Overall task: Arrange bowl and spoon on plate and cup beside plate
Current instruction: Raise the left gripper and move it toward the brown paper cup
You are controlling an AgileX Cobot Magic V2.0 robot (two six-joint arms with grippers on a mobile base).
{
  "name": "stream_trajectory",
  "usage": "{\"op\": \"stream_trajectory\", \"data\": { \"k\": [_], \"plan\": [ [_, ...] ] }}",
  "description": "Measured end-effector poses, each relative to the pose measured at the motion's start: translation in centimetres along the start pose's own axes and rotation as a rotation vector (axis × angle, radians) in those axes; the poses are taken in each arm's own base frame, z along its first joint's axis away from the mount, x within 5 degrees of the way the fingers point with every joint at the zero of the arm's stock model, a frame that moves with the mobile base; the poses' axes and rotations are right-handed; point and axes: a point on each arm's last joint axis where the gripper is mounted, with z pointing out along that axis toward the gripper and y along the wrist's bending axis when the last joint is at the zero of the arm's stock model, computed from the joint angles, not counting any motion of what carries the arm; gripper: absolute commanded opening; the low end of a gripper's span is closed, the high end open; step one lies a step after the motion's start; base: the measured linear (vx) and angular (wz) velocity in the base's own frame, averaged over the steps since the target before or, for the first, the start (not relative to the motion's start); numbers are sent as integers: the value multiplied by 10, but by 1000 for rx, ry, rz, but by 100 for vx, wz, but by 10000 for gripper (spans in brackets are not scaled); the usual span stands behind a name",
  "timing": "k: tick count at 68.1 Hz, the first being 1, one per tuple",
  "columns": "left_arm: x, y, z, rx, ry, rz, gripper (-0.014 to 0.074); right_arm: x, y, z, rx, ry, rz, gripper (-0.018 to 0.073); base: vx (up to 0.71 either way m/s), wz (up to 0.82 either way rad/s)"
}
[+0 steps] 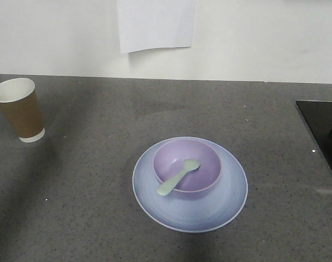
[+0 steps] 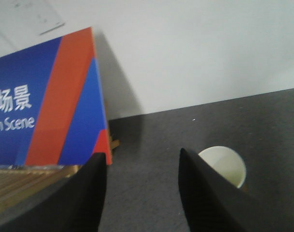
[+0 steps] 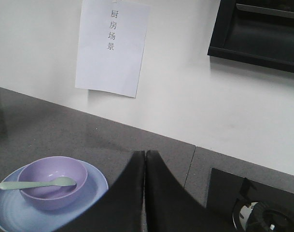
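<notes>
Front view high over the plate; wrist views low, wall-facing, right sharing plate.

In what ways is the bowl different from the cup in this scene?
The bowl is lavender, low and wide; the cup is brown paper with a white inside, tall and narrow. The bowl sits on the blue plate near the middle of the counter; the cup stands alone at the far left, apart from the plate. The bowl holds a green spoon; the cup looks empty. Both are upright and open at the top.
</notes>
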Motion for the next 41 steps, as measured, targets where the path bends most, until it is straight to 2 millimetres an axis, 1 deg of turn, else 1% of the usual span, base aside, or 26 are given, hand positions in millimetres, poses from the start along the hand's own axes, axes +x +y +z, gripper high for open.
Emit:
{"op": "stream_trajectory", "data": {
  "k": [6, 15, 22, 30, 39, 41],
  "plan": [
    [2, 8, 15, -35, 39, -32, 347, 0, 1, 0, -5, 1, 3, -5, 0, 0],
    [5, 10, 53, -29, 98, -80, 347, 1, 1, 0, -12, 9, 8, -5, 0, 0],
    [11, 7, 92, 5, 167, -128, 347, 3, 2, 0, -20, 35, 12, -5, 0, 0],
    [25, 3, 139, 60, 272, -174, 347, 5, 3, 0, -34, 62, 20, -5, 0, 0],
    [42, -2, 181, 99, 373, -207, 347, 7, 4, 0, -38, 77, 22, -5, 0, 0],
    [45, -3, 188, 105, 390, -212, 347, 7, 4, 0, -39, 81, 22, -5, 0, 0]
  ]
}}
